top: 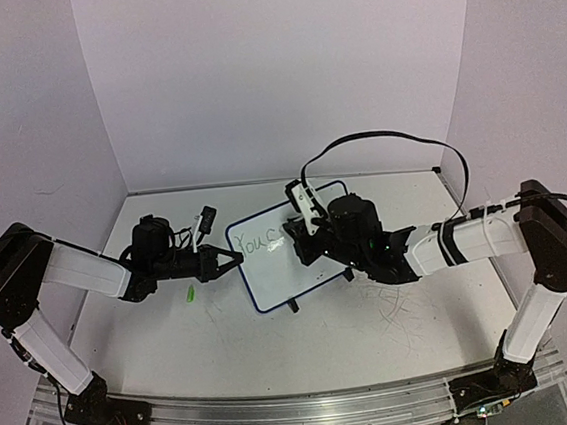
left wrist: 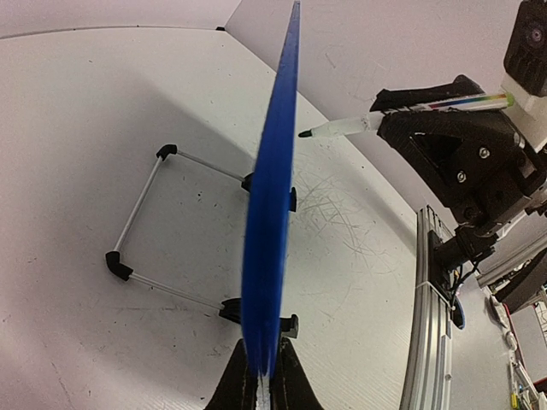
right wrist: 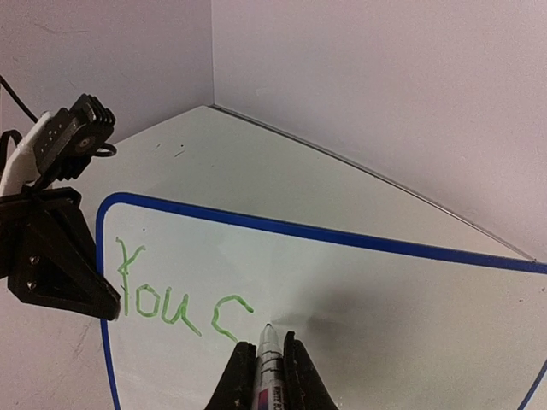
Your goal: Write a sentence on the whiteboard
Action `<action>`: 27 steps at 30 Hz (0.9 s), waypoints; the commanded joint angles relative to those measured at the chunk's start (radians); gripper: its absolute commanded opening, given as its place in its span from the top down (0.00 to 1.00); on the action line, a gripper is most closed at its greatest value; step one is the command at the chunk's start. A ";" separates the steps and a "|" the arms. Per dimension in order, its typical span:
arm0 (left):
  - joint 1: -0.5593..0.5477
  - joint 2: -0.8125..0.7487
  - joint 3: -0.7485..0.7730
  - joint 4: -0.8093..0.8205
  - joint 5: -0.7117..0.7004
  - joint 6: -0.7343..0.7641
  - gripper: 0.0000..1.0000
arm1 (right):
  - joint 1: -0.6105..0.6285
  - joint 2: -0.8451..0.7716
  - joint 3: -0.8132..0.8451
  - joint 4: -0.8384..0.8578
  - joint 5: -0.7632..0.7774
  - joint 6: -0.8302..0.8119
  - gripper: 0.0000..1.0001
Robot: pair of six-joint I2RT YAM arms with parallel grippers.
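I note green cap [top: 189, 294] near whiteboard [top: 274, 274], left gripper [left wrist: 263, 376] pinching its rim, right gripper [right wrist: 266, 343] pinching marker [right wrist: 269, 369]; sentence [right wrist: 171, 303] reads "You c".

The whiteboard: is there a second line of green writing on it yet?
No, the whiteboard bears just one line of green writing, reading "You c", with the tip of the marker beside the last letter.
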 commanded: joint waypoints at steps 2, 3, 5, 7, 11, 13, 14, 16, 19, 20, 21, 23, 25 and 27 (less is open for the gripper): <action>0.001 -0.003 0.019 -0.062 -0.036 0.057 1.00 | -0.008 0.010 0.033 0.031 0.044 0.014 1.00; 0.002 -0.002 0.019 -0.062 -0.035 0.057 1.00 | -0.008 0.012 0.035 0.030 0.045 0.013 1.00; 0.001 -0.004 0.020 -0.062 -0.035 0.056 1.00 | -0.008 0.018 0.041 0.029 0.048 0.011 1.00; 0.002 -0.004 0.020 -0.061 -0.035 0.056 1.00 | -0.007 0.024 0.046 0.028 0.048 0.009 1.00; 0.001 -0.005 0.020 -0.063 -0.033 0.056 1.00 | -0.007 0.033 0.051 0.028 0.049 0.004 1.00; 0.001 -0.004 0.021 -0.062 -0.033 0.056 1.00 | -0.007 0.037 0.054 0.025 0.049 0.001 1.00; 0.001 -0.004 0.022 -0.062 -0.033 0.056 1.00 | -0.007 0.038 0.054 0.025 0.049 0.001 1.00; 0.002 -0.001 0.022 -0.062 -0.032 0.056 1.00 | -0.008 0.039 0.056 0.025 0.049 0.000 1.00; 0.001 -0.001 0.022 -0.063 -0.032 0.056 1.00 | -0.007 0.039 0.062 0.024 0.041 -0.004 1.00; 0.002 -0.001 0.022 -0.063 -0.032 0.056 1.00 | -0.008 0.039 0.064 0.022 0.035 -0.005 1.00; 0.002 -0.001 0.022 -0.062 -0.032 0.056 1.00 | -0.007 0.039 0.064 0.021 0.026 -0.006 1.00; 0.002 -0.001 0.022 -0.063 -0.032 0.056 1.00 | -0.007 0.041 0.064 0.018 0.012 -0.006 1.00; 0.001 -0.001 0.022 -0.063 -0.032 0.056 1.00 | -0.006 0.044 0.062 0.011 0.002 -0.005 1.00; 0.000 -0.001 0.021 -0.063 -0.032 0.057 1.00 | -0.006 0.047 0.058 0.006 -0.005 -0.006 1.00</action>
